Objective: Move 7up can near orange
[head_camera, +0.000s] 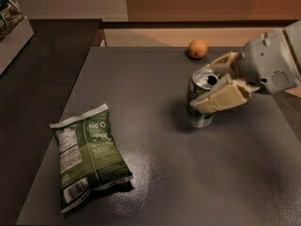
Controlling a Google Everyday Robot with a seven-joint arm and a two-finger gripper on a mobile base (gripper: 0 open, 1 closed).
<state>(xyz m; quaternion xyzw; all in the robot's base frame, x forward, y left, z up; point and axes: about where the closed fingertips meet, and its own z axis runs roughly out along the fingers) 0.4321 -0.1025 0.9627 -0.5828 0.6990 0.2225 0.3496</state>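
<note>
The 7up can (199,102), silver with green markings and a shiny top with pull-tab, is held right of the table's middle. My gripper (214,86) reaches in from the right and is shut on the can, one cream finger (217,99) across its front and the other (225,60) behind it. The can looks slightly tilted, its base well clear of the tabletop. The orange (198,48) lies at the far edge of the table, a short way beyond the can and apart from it.
A green chip bag (88,155) lies flat at the front left of the dark grey table (155,182). A dark counter (42,79) runs along the left, with a tray (11,27) at its far corner. A beige wall stands behind.
</note>
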